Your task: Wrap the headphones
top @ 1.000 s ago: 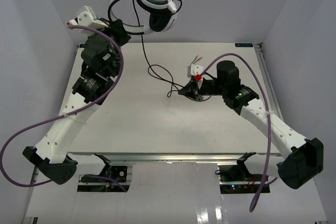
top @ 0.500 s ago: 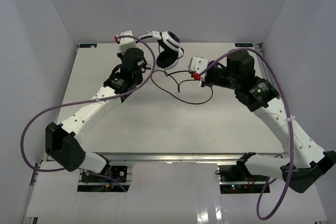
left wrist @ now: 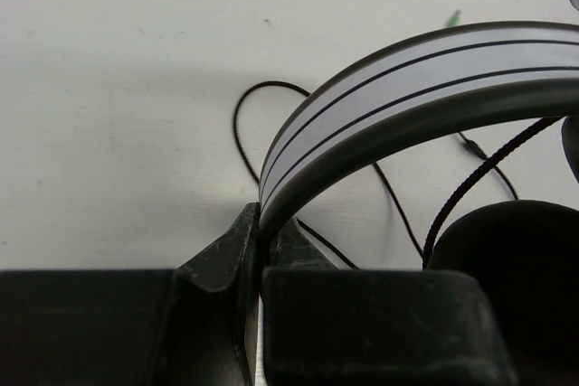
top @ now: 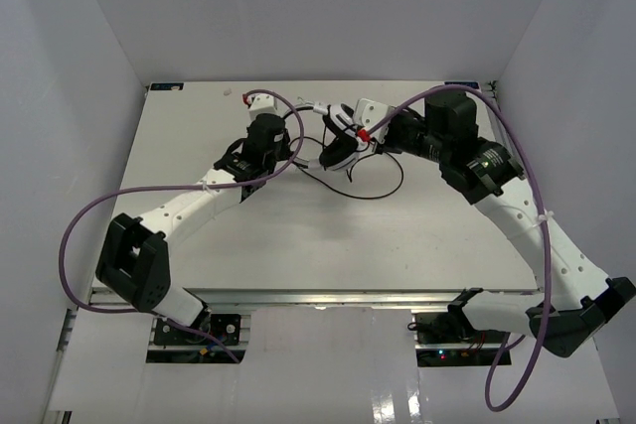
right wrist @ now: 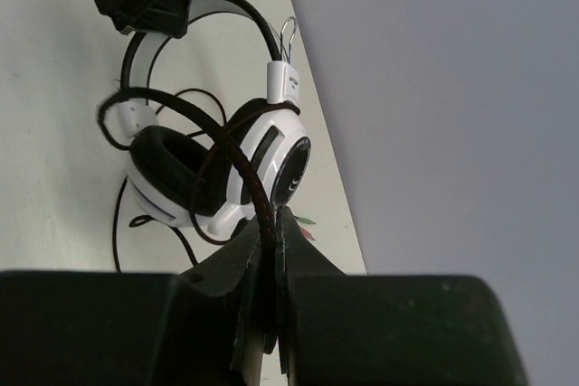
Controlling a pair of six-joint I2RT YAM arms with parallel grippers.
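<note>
I see a white counter (top: 298, 235) boxed in by pale grey walls (top: 89, 37). The headphones (top: 341, 141), white with black pads, are held over its far middle. My left fingers (left wrist: 224, 264) pinch the striped headband (left wrist: 407, 79). My right fingers (right wrist: 231, 255) pinch the black cable (right wrist: 237, 174). Half a second ago the headphones sat farther back and the arms wider apart.

White arm links (top: 179, 208), black joint housings (top: 134, 263), looping purple cables (top: 63, 255), black jaws
</note>
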